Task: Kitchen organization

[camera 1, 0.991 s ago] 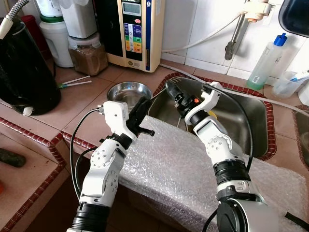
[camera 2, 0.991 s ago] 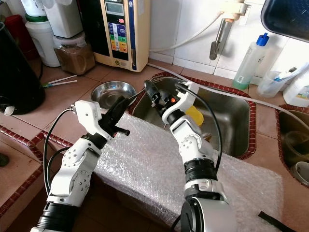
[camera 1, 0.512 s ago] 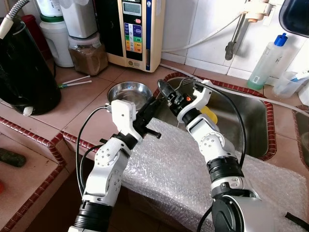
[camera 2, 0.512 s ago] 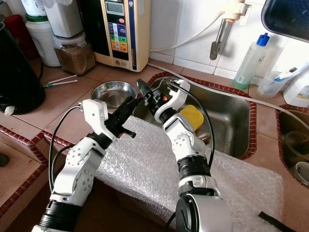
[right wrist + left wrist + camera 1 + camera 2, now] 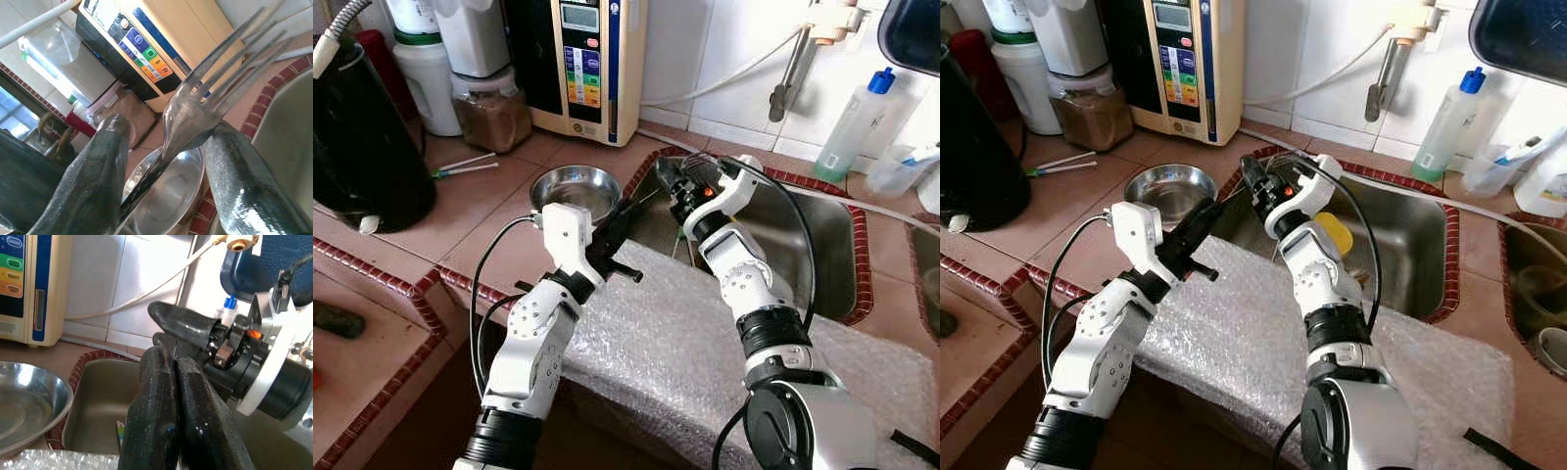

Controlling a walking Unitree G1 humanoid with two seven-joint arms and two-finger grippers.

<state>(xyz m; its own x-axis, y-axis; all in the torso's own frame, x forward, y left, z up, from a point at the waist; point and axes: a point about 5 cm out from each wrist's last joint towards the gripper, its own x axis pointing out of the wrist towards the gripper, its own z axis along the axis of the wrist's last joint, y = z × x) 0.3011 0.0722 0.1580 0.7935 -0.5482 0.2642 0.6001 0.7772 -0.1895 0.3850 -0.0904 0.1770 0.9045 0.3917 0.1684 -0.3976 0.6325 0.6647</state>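
Over the sink's (image 5: 822,245) left rim, at the centre of the head frames, both grippers are meeting. The left gripper (image 5: 178,396) is pressing its fingers together; a thin fork handle seems to be running between them, though I cannot tell whether they are gripping it. The right gripper (image 5: 166,161) is spreading its fingers somewhat, and the fork (image 5: 205,110) is lying between them, resting against one finger, tines pointing toward the wall behind the sink. Left of the sink, a steel bowl (image 5: 575,186) is sitting on the tiled counter (image 5: 460,211). Bubble wrap (image 5: 705,352) is covering the counter's front edge, lower centre.
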